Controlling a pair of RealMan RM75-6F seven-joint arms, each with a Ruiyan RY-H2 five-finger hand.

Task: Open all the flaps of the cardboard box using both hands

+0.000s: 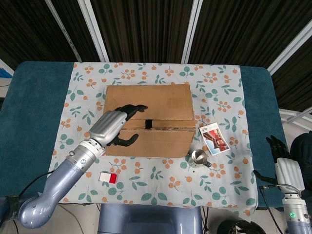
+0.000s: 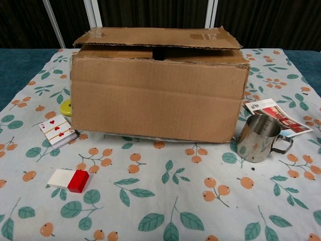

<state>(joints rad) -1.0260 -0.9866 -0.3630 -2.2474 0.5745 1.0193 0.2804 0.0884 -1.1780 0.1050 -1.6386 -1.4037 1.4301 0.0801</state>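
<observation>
Cardboard box [image 1: 161, 112] under left robot hand [image 1: 113, 127] (overlapping)

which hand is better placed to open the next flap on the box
Left, probably. The left hand hovers over the brown cardboard box, beside the seam between its flaps. The right hand hangs off the table's right edge, far away.

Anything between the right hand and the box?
Partly. The right hand sits off the table's right edge, apart from the cardboard box. A steel pitcher touches the box's near-right corner and a booklet lies beside it. The left hand is over the box.
</observation>
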